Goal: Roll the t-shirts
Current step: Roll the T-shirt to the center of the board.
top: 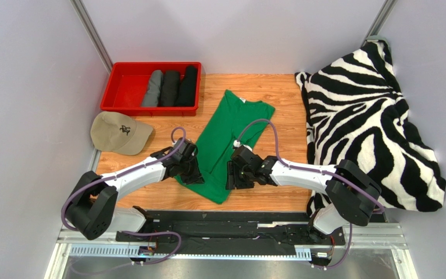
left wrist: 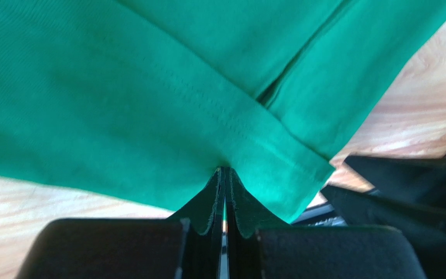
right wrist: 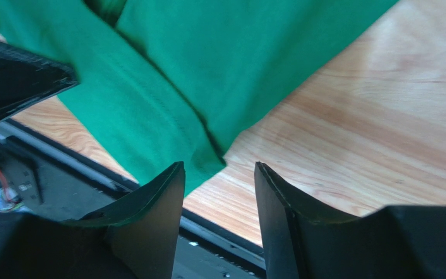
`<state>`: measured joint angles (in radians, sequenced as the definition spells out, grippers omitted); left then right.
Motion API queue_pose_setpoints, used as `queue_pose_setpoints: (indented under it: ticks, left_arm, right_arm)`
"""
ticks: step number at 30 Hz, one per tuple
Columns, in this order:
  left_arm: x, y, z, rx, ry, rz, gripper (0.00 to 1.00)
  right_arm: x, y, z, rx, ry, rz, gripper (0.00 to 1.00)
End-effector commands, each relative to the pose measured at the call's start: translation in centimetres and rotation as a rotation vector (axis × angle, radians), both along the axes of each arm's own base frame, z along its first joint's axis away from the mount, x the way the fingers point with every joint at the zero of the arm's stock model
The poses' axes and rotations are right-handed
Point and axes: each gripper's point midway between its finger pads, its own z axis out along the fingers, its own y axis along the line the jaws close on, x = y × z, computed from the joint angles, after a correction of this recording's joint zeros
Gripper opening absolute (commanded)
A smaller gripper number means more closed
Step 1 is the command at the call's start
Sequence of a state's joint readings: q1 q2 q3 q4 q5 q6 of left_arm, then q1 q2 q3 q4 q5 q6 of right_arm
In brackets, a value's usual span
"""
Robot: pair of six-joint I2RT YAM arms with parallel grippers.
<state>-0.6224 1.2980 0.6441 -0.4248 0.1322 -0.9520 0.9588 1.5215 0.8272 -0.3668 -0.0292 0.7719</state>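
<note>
The bright green t-shirt (top: pixel 224 132) lies folded into a long strip on the wooden table, with its neck label (top: pixel 244 100) at the far end. My left gripper (top: pixel 193 173) is at the strip's near left edge, shut and empty, with the green cloth (left wrist: pixel 150 87) flat beneath its tips (left wrist: pixel 225 172). My right gripper (top: pixel 232 176) is open and empty just above the shirt's near corner (right wrist: pixel 196 157), its tips (right wrist: pixel 219 170) straddling bare wood at the table's front edge. Three rolled shirts, grey (top: pixel 153 88), dark grey (top: pixel 170 88) and black (top: pixel 188 86), lie in the red bin.
The red bin (top: pixel 125 87) stands at the back left. A beige cap (top: pixel 118 132) lies in front of it, left of my left arm. A zebra-striped blanket (top: pixel 365 122) covers the right side. The table's front edge and a black rail (right wrist: pixel 62 168) are right under my right gripper.
</note>
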Motion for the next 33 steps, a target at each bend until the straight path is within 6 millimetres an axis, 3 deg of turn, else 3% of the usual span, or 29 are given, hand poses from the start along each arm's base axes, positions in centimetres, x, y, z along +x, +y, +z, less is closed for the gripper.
queue_pose_setpoints:
  ticks: [1,12,20,22,29,33]
  left_arm:
    - [2.4,-2.4,1.4,-0.082,-0.053,0.004,0.06]
    - [2.7,-1.9,-0.6,-0.011,-0.011,0.013,0.05]
    - [2.6,-1.9,-0.7,-0.009,-0.013,0.011,0.05]
    - [2.7,-1.8,-0.6,-0.007,-0.016,0.013,0.05]
    - [2.7,-1.8,-0.6,-0.005,-0.020,0.003,0.06]
    - [2.7,-1.9,-0.7,-0.004,-0.019,-0.002,0.06]
  right_arm:
    - [0.0,2.7,2.1,0.165,0.029,-0.015,0.50]
    - [-0.2,3.0,1.5,0.179,0.068,-0.025,0.33]
    - [0.5,2.4,2.2,0.126,0.020,-0.014,0.03]
    - [1.0,2.8,3.3,0.126,-0.011,-0.007,0.00]
    - [1.6,2.9,5.9,0.072,-0.102,0.041,0.00]
    - [1.7,1.8,3.7,0.000,-0.097,0.037,0.00]
